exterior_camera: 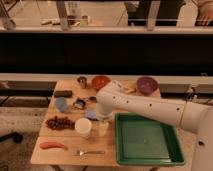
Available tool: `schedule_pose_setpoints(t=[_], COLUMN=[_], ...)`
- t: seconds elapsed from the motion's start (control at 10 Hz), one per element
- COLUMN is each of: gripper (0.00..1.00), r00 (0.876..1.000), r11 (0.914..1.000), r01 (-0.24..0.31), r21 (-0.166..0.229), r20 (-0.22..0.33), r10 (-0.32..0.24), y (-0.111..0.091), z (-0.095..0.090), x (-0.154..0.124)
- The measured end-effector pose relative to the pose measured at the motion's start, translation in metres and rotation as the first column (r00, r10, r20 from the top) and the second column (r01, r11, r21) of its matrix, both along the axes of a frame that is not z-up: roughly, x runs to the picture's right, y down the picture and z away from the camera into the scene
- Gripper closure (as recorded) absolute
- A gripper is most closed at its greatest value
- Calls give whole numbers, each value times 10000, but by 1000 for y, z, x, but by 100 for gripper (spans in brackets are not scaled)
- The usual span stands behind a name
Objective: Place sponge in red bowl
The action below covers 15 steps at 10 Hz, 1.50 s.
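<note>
One gripper (102,121) down at the counter (50,150), touching or just beside the sponge (91,114), can't tell how open.

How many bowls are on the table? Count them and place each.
2. The red bowl sits at the back, left of centre; the purple bowl at the back right. The gripper hangs beside the white cup; the arm may hide more.

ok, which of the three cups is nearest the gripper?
The white cup, right next to the gripper, which hangs low beside the green tray. The blue cup and metal cup sit farther back.
</note>
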<state>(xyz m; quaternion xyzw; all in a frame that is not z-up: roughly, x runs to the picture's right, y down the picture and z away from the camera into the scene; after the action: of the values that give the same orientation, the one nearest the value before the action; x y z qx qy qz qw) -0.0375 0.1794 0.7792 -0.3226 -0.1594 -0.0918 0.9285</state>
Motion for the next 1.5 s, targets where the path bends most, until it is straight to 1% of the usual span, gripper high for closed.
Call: schedule_pose_setpoints(t=[0.1,0.2,0.4,0.5,0.6,0.7,1.0,1.2,1.3,1.5], gripper=[20,20,20,20,20,20,20,20,20,20], r00=[10000,9999,9998,9997,9995,9990,9957,9923,9913,9909], r11=[9996,9982,9939,9921,9912,9902,9841,9777,9735,9681], r01=[56,111,192,229,309,439,879,1130,1192,1218], r21=[262,594,1084,1231,1286,1324,1547,1769,1951,2191], r20=[-37,-49,-60,-77,-103,-57,154,306,325,296], r10=[-55,-108,-187,-222,-299,-435,-913,-1203,-1279,-1314], y=[-5,-13,-30,-36,-38,-38,-33,-40,-47,-59], z=[-4,-13,-33,-37,-37,-33,-7,1,4,9], x=[-3,-9,-18,-19,-20,-23,-33,-42,-43,-44])
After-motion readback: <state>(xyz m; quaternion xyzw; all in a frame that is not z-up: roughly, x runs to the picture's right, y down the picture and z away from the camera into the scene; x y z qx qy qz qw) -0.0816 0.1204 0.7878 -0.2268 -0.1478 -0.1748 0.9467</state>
